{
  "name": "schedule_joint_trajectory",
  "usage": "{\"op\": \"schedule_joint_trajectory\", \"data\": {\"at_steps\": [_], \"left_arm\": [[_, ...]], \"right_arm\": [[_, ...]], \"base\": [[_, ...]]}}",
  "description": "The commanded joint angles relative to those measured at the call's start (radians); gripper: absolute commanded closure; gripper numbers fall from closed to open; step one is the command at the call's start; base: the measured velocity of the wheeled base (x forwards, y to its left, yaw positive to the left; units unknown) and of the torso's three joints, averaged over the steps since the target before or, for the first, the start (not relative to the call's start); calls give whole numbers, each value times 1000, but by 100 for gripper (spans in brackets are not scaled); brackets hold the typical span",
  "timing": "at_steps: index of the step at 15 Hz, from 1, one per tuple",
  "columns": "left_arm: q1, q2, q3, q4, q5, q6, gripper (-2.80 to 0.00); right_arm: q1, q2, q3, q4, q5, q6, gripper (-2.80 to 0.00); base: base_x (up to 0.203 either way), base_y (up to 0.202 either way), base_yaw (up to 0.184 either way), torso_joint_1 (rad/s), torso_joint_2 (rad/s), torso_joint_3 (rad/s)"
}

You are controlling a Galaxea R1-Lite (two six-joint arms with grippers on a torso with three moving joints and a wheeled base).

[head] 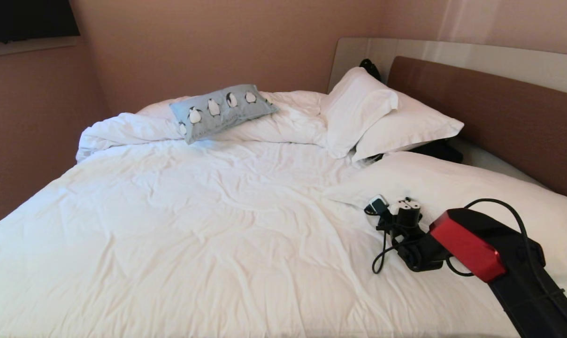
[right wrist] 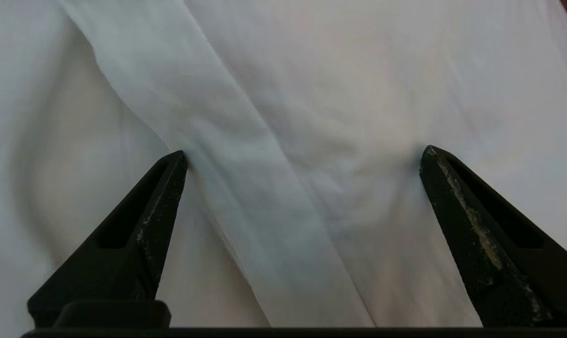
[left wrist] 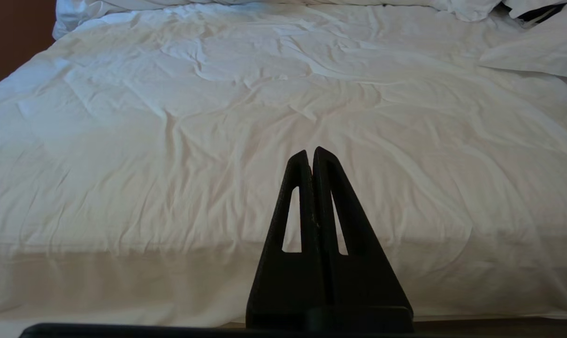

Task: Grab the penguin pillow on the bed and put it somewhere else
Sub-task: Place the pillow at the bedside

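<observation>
1. Head view: the bed fills the frame, its white duvet rumpled and bunched into a ridge at the far side.
2. The penguin pillow lies tilted on that bunched ridge, far from the right gripper and well beyond its fingertips, off toward the robot's left. It is light blue with a row of black-and-white penguins; no writing can be read on it.
3. Two white pillows lean together against the brown headboard, beyond the right gripper's jaws and apart from the penguin pillow.
4. The right gripper is low over the near right part of the duvet, with a red block on the arm behind it and a black cable looping beside it.
5. In the right wrist view the right gripper has its jaws spread wide, with nothing held; only a fold of white fabric runs between them, and the fingertips look to be at the cloth.
6. In the left wrist view the left gripper has its jaws pressed together, empty, pointing across the near edge of the bed; the penguin pillow is not seen there.
7. A dark object sits tucked between the pillows and the headboard; what it is cannot be told.
8. No container, brand or label is readable anywhere.
</observation>
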Motion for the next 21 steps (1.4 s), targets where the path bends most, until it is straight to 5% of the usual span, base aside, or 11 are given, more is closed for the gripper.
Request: {"op": "schedule_joint_trajectory", "data": {"at_steps": [1,6,7,21], "left_arm": [[0,0,0,0,0,0,0],[0,0,2,0,0,0,0],[0,0,0,0,0,0,0],[0,0,0,0,0,0,0]], "right_arm": [[-7,46,-59,2,-46,-3,-280],[-26,53,-104,43,-91,-3,-280],[-29,60,-121,51,-115,-4,0],[-92,-83,-187,42,-127,83,0]], "base": [[0,0,0,0,0,0],[0,0,0,0,0,0],[0,0,0,0,0,0],[0,0,0,0,0,0]]}}
